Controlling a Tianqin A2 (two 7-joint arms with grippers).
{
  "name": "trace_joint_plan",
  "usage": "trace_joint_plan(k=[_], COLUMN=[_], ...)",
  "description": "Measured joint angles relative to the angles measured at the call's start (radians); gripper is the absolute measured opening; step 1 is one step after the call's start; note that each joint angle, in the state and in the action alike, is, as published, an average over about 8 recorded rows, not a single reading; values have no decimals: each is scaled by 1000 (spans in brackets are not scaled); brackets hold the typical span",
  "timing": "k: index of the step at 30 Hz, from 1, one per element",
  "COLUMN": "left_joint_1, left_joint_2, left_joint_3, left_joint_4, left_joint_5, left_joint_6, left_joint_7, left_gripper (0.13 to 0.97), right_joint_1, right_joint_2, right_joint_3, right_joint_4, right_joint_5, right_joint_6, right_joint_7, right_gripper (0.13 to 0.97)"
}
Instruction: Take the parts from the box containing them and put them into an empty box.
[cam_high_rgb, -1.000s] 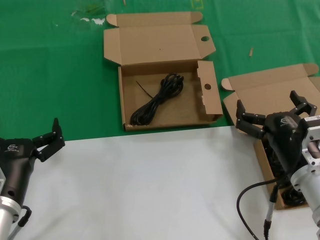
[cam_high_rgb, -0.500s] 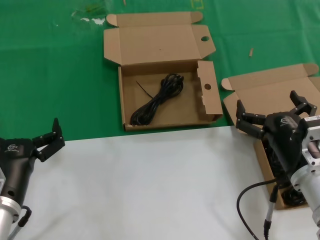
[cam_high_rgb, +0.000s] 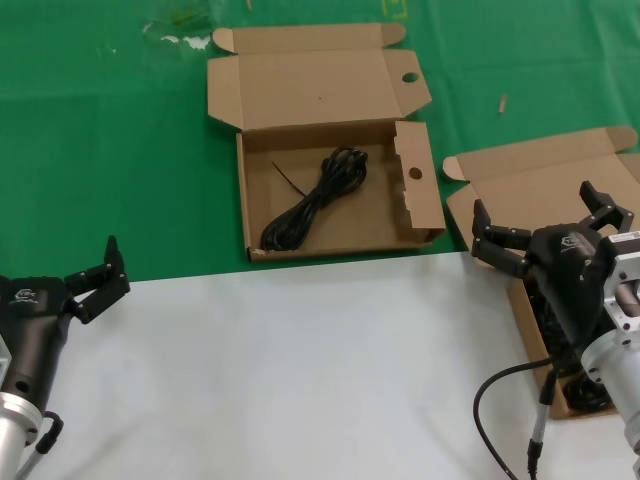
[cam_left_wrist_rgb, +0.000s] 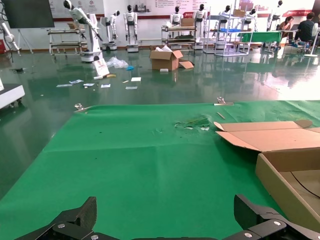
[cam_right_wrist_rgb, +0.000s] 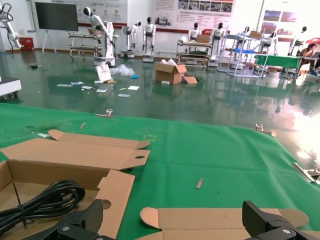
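The holed-flap box (cam_high_rgb: 262, 206) lies open in the middle of the green cloth, with one black coiled cable (cam_high_rgb: 315, 200) inside; the same box (cam_right_wrist_rgb: 116, 186) and cable (cam_right_wrist_rgb: 40, 200) show in the right wrist view. At the right edge the plain-lidded box (cam_high_rgb: 545, 180) is open, and dark cables (cam_high_rgb: 588, 393) show in it, mostly hidden by my right arm. My right gripper (cam_high_rgb: 540, 215) (cam_right_wrist_rgb: 172, 215) hangs open above that box, holding nothing. Far off at the left, over the white surface's edge, my left gripper (cam_high_rgb: 95, 275) (cam_left_wrist_rgb: 165, 210) is open and holds nothing.
White tabletop (cam_high_rgb: 300, 370) covers the near half and green cloth (cam_high_rgb: 100, 150) the far half. A small wooden scrap (cam_high_rgb: 503, 103) lies between the boxes, and white debris (cam_high_rgb: 185, 40) at the far left. The arm's black lead (cam_high_rgb: 500, 400) loops over the white surface.
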Motion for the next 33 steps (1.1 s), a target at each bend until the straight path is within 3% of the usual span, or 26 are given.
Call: trace_joint_plan(k=[33], left_joint_1=[0], left_joint_2=[0], left_joint_3=[0], left_joint_4=[0], left_joint_5=[0], left_joint_6=[0], left_joint_7=[0], left_gripper=[966], right_joint_1=[0], right_joint_2=[0], right_joint_3=[0], right_joint_4=[0], right_joint_5=[0], right_joint_6=[0], right_joint_7=[0], right_gripper=[966])
